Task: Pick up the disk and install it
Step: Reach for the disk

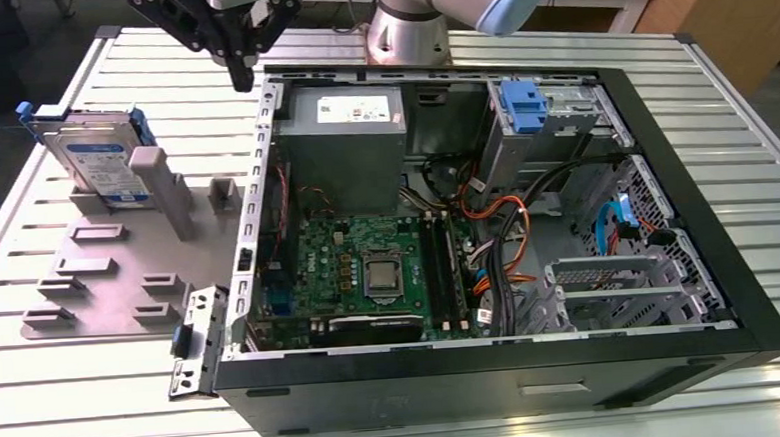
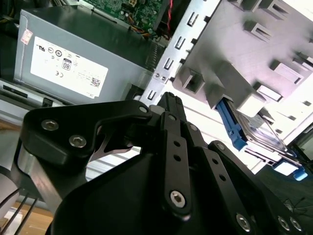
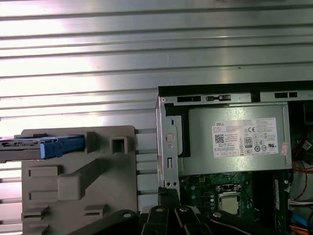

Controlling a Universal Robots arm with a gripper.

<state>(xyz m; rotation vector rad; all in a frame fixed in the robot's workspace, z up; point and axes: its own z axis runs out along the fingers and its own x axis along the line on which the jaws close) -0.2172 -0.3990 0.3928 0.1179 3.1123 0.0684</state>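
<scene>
Slatted tabletop (image 1: 705, 112) underneath, the open computer case (image 1: 504, 358) sprawled across it, the grey power supply (image 1: 346, 141) in its far corner. On the exterior view's left lay the grey fixture plate (image 1: 99, 264), and there stood the disk (image 1: 99, 159), on edge at the plate's far end, well apart from me. My fingers (image 1: 241, 71) hung pressed together, gripping nothing, above the case's far-left wall. The risk, as I judged it: heading for the disk, I could clip that wall or the fixture's tall post (image 1: 161, 190), and a thin-edge grip could tip the disk.
</scene>
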